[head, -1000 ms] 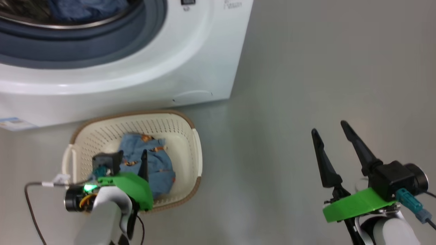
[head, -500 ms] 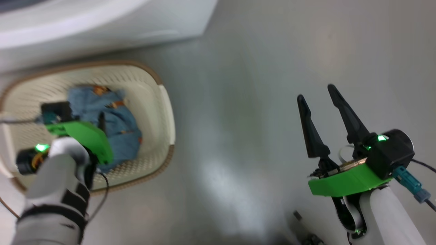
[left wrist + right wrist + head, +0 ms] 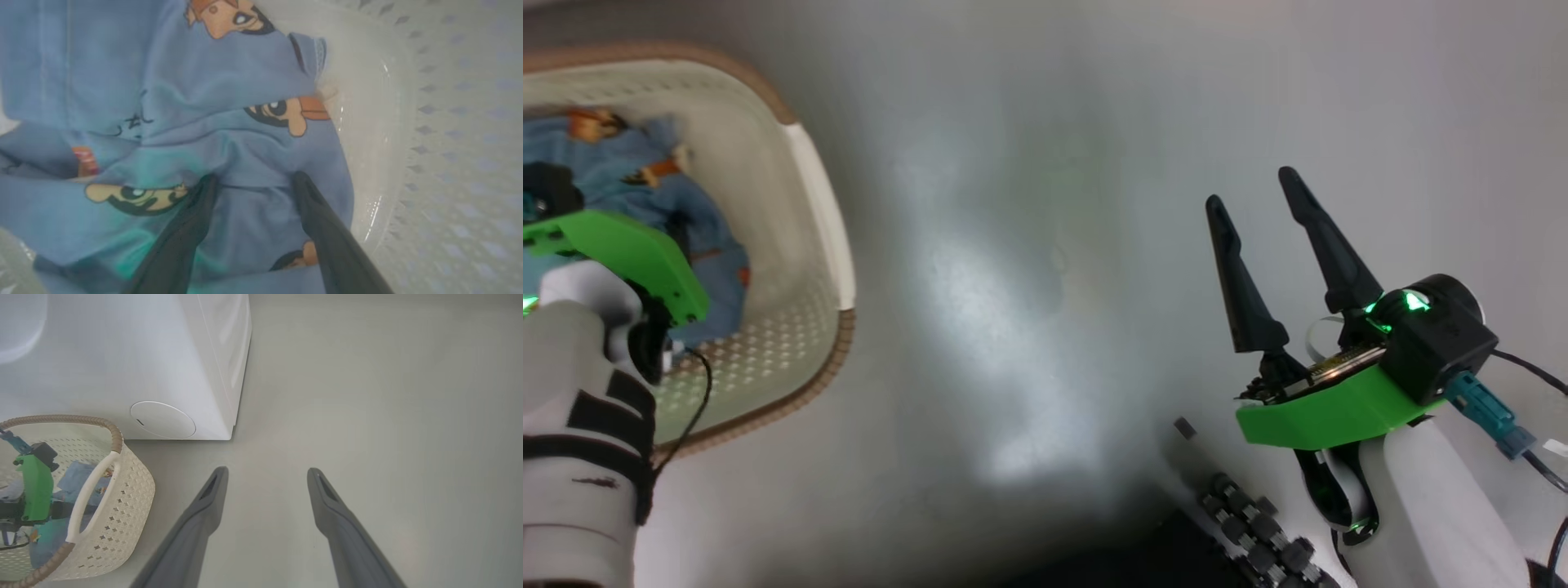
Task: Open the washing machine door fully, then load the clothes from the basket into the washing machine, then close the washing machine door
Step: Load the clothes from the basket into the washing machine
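Clothes (image 3: 171, 81) in basket (image 3: 433, 134): lay straight ahead of left gripper (image 3: 254, 177), the nearer arm.
Its fingers stood spread, fabric between the tips, nothing pinched. Right gripper (image 3: 1251, 186), spread and empty, hung well apart over floor (image 3: 1045, 245).

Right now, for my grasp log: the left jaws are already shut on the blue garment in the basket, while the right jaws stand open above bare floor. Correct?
Not quite. The left gripper has its jaws open, not shut: the left wrist view shows them spread apart, tips down at the clothes in the basket, nothing pinched. The right gripper does stand open above the floor.
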Robot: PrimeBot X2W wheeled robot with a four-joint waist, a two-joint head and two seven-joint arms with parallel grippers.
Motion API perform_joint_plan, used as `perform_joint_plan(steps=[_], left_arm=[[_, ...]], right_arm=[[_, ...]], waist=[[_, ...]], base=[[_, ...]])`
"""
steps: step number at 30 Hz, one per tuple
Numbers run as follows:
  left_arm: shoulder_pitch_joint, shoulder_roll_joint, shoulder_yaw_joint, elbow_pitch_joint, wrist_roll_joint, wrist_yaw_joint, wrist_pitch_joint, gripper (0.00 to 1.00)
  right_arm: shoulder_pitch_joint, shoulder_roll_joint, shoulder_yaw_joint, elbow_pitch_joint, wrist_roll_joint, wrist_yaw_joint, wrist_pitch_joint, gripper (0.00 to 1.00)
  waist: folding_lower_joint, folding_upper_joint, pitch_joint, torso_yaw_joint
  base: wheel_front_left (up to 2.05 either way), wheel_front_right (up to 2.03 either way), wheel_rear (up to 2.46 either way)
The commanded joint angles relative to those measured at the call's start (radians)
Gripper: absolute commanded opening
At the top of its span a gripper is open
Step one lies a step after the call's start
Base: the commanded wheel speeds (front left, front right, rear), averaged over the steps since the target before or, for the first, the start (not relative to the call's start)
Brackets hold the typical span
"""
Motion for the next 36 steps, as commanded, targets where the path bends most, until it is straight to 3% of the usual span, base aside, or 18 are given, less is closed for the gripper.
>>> perform_joint_plan(steps=[1, 6, 7, 8, 10, 11, 22, 36], left_arm=[[0.016, 0.033, 0.018, -0.002, -0.012, 0.011, 0.008, 1.00], [0.008, 0.033, 0.018, 0.001, -0.021, 0.021, 0.032, 1.00], [0.008, 0.032, 0.017, 0.001, -0.022, 0.023, 0.033, 0.86], [0.007, 0.032, 0.016, 0.002, -0.023, 0.023, 0.034, 0.58], [0.006, 0.031, 0.015, 0.003, -0.026, 0.023, 0.035, 0.25], [0.007, 0.030, 0.012, 0.003, -0.025, 0.023, 0.034, 0.00], [0.029, 0.021, 0.019, 0.005, -0.051, 0.015, -0.021, 0.00], [0.104, -0.047, 0.046, 0.005, -0.106, -0.031, -0.192, 0.00]], right_arm=[[0.023, -0.006, 0.026, -0.010, 0.011, 0.004, -0.009, 1.00], [0.015, -0.006, 0.034, 0.001, 0.013, 0.004, -0.014, 1.00], [0.014, -0.006, 0.035, 0.002, 0.013, 0.004, -0.015, 1.00], [0.012, -0.006, 0.035, 0.003, 0.013, 0.004, -0.015, 1.00], [0.010, -0.006, 0.035, 0.006, 0.013, 0.004, -0.016, 1.00], [0.010, -0.006, 0.035, 0.007, 0.012, 0.004, -0.017, 1.00], [0.008, -0.006, 0.018, 0.022, 0.017, 0.004, -0.020, 1.00], [0.047, -0.006, -0.062, 0.035, -0.009, 0.004, -0.021, 1.00]], waist=[[-0.0002, -0.0001, 0.052, -0.042], [-0.0002, -0.0001, 0.057, -0.035], [-0.0002, -0.0001, 0.057, -0.034], [-0.0002, -0.0001, 0.057, -0.032], [-0.0002, -0.0001, 0.056, -0.029], [-0.0002, -0.0001, 0.055, -0.027], [-0.0002, -0.0001, 0.025, -0.014], [-0.0002, -0.0001, -0.114, 0.073]], base=[[0.00, 0.00, 0.00], [0.00, 0.00, 0.00], [0.00, 0.00, 0.00], [0.00, 0.00, 0.00], [0.00, 0.00, 0.00], [0.00, 0.00, 0.00], [0.00, 0.00, 0.00], [0.00, 0.00, 0.00]])
